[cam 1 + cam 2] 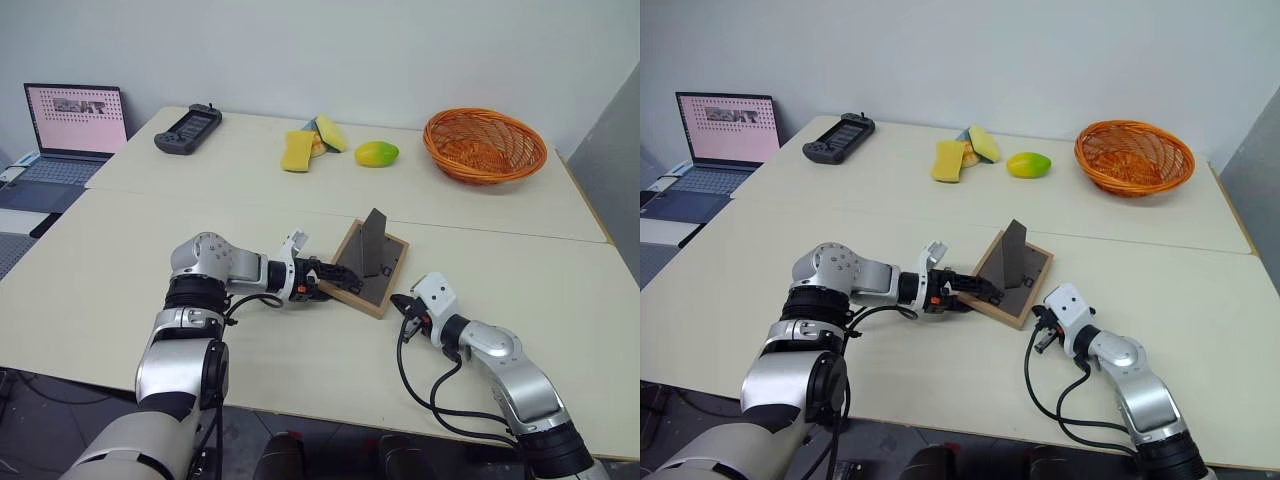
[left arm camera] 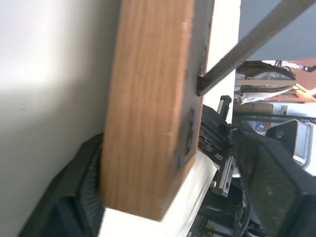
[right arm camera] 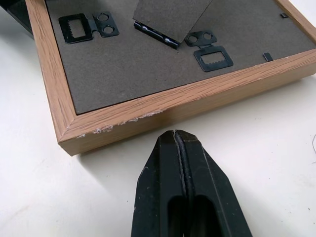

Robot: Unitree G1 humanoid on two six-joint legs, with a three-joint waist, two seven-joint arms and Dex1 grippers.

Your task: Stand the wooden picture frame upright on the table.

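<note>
My L end effector [image 1: 322,279] straddles the L edge of the wooden picture frame [image 1: 378,275], fingers apart either side. Frame lies face-down mid-desk [image 1: 120,260], that edge slightly raised, stand flipped up. My R end effector [image 3: 177,148]: fingers together, just beside frame's near corner, not touching.

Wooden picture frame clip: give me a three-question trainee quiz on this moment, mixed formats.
1. True or false: the wooden picture frame lies back-up with its fold-out stand raised.
2. Which gripper has its fingers either side of the frame's edge? A) left gripper B) right gripper C) both
3. Fill in: the right gripper's fingers are ____, just short of the frame's near edge on the table.

Key: 1 true. 2 A. 3 shut.
</note>
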